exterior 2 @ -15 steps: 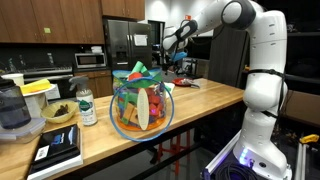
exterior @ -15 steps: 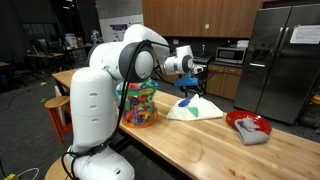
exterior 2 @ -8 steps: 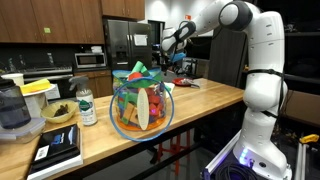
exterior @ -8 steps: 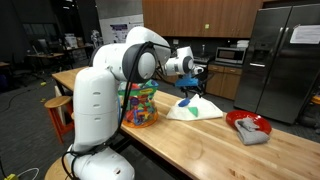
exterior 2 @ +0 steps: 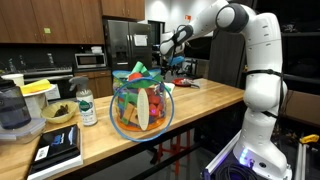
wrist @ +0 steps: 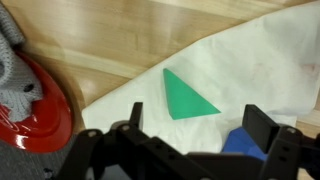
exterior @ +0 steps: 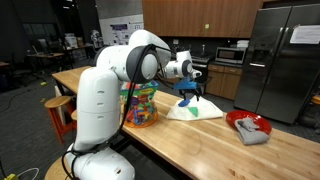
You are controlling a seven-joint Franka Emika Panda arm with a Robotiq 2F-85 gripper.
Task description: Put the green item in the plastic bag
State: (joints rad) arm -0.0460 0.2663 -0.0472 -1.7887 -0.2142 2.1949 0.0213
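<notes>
The green item is a flat bright green triangle lying on a white sheet; it also shows in an exterior view. My gripper hangs open and empty well above the sheet, its fingers straddling the space below the triangle. A small dark-blue item lies by the right finger. In an exterior view the gripper is above the sheet. The plastic bag stands upright on the counter beside my base, with coloured pieces inside; it is large in the other exterior view.
A red dish with a grey cloth sits on the wooden counter beside the sheet, also seen in an exterior view. Near the bag are a bottle, bowls and a dark book.
The gripper has shifted slightly over the white sheet; the arm's wrist has moved a little. The green item and the bag have not moved.
</notes>
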